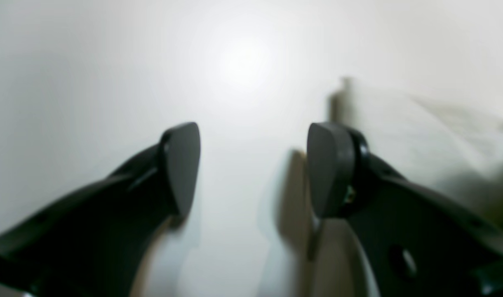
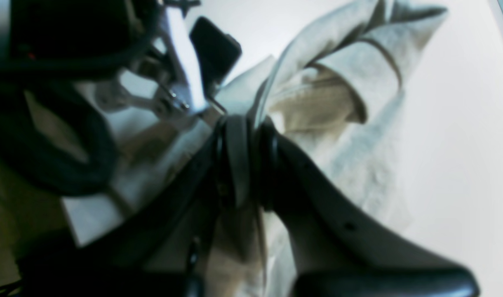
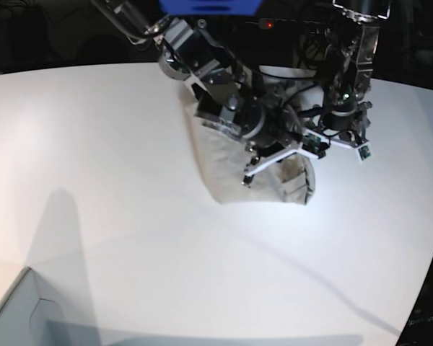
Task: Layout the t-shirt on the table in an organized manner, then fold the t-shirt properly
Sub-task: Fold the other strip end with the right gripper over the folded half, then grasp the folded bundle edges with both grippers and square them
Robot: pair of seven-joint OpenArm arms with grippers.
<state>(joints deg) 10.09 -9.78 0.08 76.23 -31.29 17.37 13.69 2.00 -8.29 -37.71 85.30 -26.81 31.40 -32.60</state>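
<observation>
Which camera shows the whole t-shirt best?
The base view: the t-shirt lies bunched mostly on the table, one part lifted, all in frame. The right wrist view shows only blurry folds pinched in the right end effector. The left wrist view catches just an edge beside the open left end effector.

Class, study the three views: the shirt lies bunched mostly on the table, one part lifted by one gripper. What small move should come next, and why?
Probably the open left gripper, empty at the table top, should close on the t-shirt edge beside it, since the right gripper pinches bunched cloth alone.
</observation>
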